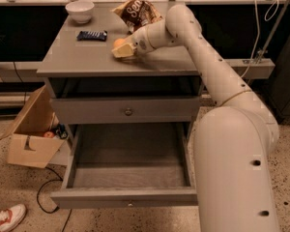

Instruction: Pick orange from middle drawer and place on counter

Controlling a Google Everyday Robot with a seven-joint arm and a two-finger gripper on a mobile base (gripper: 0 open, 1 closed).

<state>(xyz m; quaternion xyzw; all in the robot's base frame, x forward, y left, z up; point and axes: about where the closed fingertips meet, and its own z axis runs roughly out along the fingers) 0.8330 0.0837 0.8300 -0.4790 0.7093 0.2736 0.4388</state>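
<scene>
The orange [118, 43] is at counter height, near the middle of the grey counter [87, 59], at my opening gripper [122, 50]. The gripper's pale fingers are opening around the fruit, and only its upper left part shows. My arm reaches in from the right across the counter top. The middle drawer [128, 197] is pulled out below and its tray shows nothing inside. The other grey drawer front [128, 111] above it, with a round knob, is shut.
On the counter are a white bowl [80, 9] at the back left, a dark snack bar [92, 35] and a chip bag [137, 12] behind the gripper. A cardboard box [31, 137] and a shoe [5, 217] lie on the floor at the left.
</scene>
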